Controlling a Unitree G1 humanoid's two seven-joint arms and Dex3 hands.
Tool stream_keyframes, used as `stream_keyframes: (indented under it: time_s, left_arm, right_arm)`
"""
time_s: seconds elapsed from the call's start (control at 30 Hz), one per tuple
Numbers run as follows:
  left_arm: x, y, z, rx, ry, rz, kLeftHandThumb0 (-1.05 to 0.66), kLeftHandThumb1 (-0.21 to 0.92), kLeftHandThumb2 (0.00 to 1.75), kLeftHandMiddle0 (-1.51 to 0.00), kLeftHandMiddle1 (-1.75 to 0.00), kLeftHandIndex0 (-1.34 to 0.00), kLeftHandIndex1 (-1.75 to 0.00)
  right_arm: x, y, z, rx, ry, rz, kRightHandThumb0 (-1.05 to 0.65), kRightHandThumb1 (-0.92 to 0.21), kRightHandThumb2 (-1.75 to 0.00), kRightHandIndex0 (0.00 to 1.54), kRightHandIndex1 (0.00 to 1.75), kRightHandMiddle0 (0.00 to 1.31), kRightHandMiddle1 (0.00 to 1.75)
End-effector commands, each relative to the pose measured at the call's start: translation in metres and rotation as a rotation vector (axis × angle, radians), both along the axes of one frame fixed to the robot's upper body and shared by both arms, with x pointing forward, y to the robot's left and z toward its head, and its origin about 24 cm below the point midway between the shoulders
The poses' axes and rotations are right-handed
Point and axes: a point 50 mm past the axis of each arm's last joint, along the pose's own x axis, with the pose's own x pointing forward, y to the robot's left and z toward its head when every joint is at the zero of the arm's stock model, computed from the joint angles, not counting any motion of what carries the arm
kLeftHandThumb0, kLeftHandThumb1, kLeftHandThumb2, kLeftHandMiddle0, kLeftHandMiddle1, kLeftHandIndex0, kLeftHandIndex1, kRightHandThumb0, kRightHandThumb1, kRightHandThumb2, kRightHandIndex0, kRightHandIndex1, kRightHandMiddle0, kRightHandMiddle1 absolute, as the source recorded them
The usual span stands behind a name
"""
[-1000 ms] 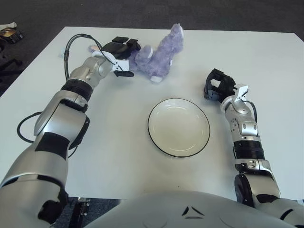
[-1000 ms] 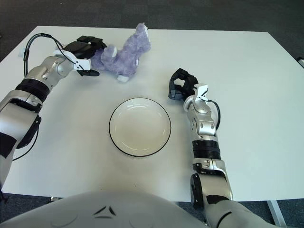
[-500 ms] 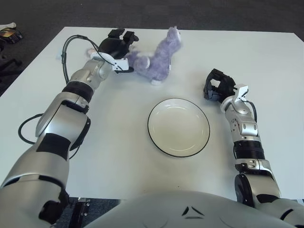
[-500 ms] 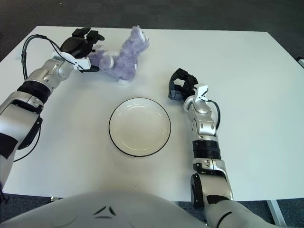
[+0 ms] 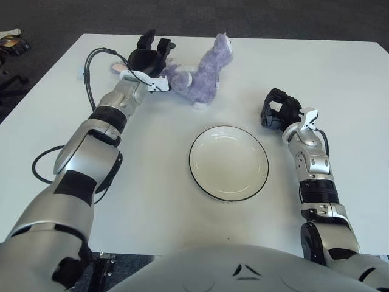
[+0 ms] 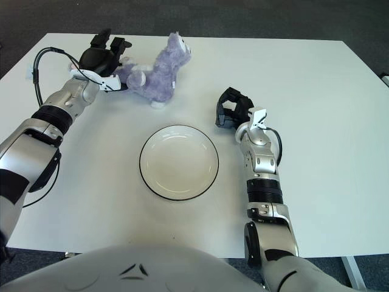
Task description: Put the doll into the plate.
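Left robot hand (image 5: pixel 149 59) seemingly touching doll (image 5: pixel 200 73), plate (image 5: pixel 228 162) apart

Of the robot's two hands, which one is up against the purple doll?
The left hand, at the far left of the table, touches the doll at its rear end. The right hand is apart from it, beside the plate on its right.

Office or lab: white table (image 5: pixel 340 73), dark carpet (image 5: pixel 182 15).
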Motion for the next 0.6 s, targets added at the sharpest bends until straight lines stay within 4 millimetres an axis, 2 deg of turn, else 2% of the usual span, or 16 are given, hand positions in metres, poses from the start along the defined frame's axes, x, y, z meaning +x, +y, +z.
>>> stream_keyframes:
  time_s: [0.0, 0.2, 0.4, 0.57]
  left_arm:
    - [-0.0004, 0.0012, -0.0035, 0.021, -0.014, 0.017, -0.52, 0.14, 1.13, 0.00, -0.16, 0.00, -0.69]
    - [0.0017, -0.0022, -0.0057, 0.059, 0.061, 0.008, -0.53, 0.14, 1.12, 0.00, -0.14, 0.00, -0.65]
    - [0.0022, -0.0039, -0.0063, 0.072, 0.144, -0.029, -0.63, 0.21, 1.06, 0.00, -0.08, 0.00, -0.72]
    - [0.0033, -0.0060, -0.0066, 0.065, 0.214, -0.042, -0.68, 0.23, 1.03, 0.00, -0.17, 0.00, -0.81]
  right_arm:
    - [-0.0070, -0.0036, -0.0212, -0.013, 0.101, -0.011, -0.52, -0.23, -1.43, 1.32, 1.75, 0.69, 1.75]
    - [-0.0069, -0.0036, -0.0209, -0.016, 0.095, 0.000, -0.52, -0.23, -1.43, 1.32, 1.75, 0.69, 1.75]
    - [-0.0066, -0.0038, -0.0210, -0.013, 0.091, 0.006, -0.52, -0.23, -1.43, 1.32, 1.75, 0.69, 1.75]
    - [-0.0064, -0.0040, -0.0211, -0.008, 0.092, 0.004, -0.52, -0.23, -1.43, 1.32, 1.75, 0.69, 1.75]
